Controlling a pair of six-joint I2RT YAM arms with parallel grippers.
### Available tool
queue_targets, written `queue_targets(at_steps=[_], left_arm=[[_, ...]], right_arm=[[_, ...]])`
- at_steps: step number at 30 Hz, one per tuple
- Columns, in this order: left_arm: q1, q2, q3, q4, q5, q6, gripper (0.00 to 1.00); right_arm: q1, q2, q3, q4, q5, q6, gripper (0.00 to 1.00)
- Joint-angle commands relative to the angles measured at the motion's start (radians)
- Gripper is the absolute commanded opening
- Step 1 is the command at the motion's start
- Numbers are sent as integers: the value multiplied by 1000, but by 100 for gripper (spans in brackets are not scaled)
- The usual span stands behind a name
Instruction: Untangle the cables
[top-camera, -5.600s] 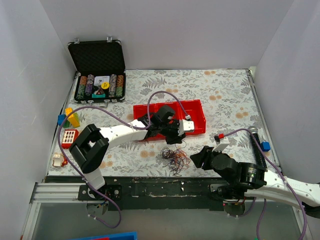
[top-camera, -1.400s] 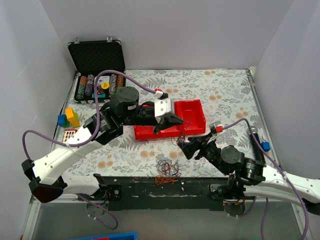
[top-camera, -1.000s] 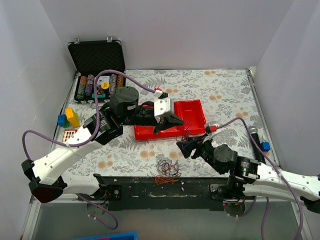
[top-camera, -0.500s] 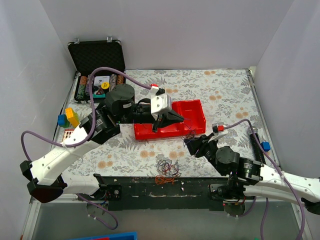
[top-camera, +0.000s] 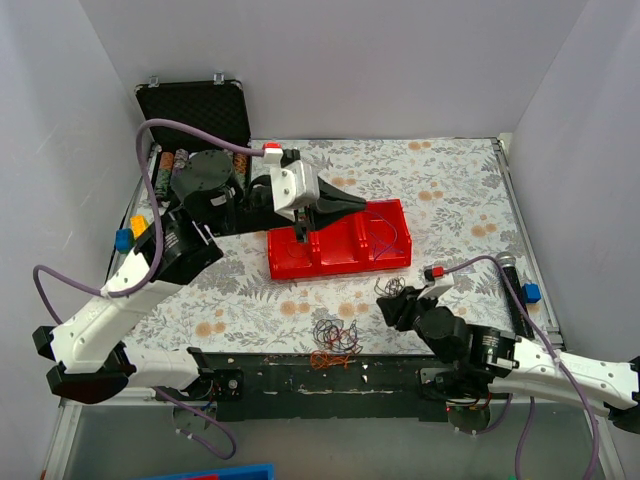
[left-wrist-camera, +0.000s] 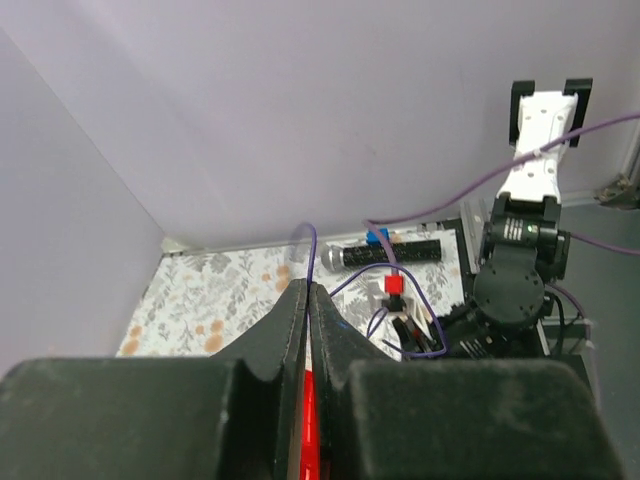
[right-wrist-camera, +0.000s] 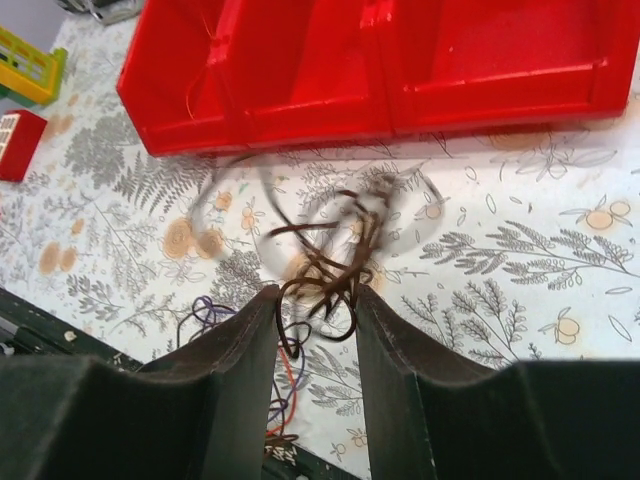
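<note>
The cables lie in two lots. A small bunch of red, orange and dark wires (top-camera: 335, 337) rests on the table near the front edge, and also shows in the right wrist view (right-wrist-camera: 283, 388). My left gripper (top-camera: 358, 205) is raised above the red bin (top-camera: 290, 268). It is shut (left-wrist-camera: 308, 288) on a thin purple wire (left-wrist-camera: 313, 236) that loops off to the right. My right gripper (top-camera: 396, 303) sits low, right of the bunch. Its jaws are open (right-wrist-camera: 318, 296), with a blurred clump of dark brown wires (right-wrist-camera: 340, 262) between the tips.
An open black case of poker chips (top-camera: 195, 150) stands at the back left. Coloured toy blocks (top-camera: 124, 240) lie at the left edge. A black microphone (top-camera: 510, 275) and a blue piece (top-camera: 531, 292) lie at the right edge. White walls enclose the table.
My left arm has risen, drawing the purple wire up over the bin. My right gripper is in nearly the same place, now with the brown clump.
</note>
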Motion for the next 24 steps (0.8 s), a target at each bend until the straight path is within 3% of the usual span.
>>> queue_targets(at_steps=[1, 10, 15, 16, 20, 24], left_arm=[[1, 12, 72, 50, -42, -13, 0], [1, 47, 163, 136, -177, 5, 0], [1, -32, -72, 219, -285, 33, 0], [1, -51, -131, 242, -313, 36, 0], [3, -89, -304, 332, -478, 16, 0], [7, -88, -406, 366, -617, -24, 0]], right_arm=[[6, 12, -35, -36, -5, 93, 44], [6, 39, -124, -54, -65, 194, 43], [6, 27, -72, -80, -20, 167, 43], [6, 25, -52, -97, -4, 161, 45], [6, 18, 2, -103, 52, 98, 70], [1, 77, 46, -103, 75, 55, 80]])
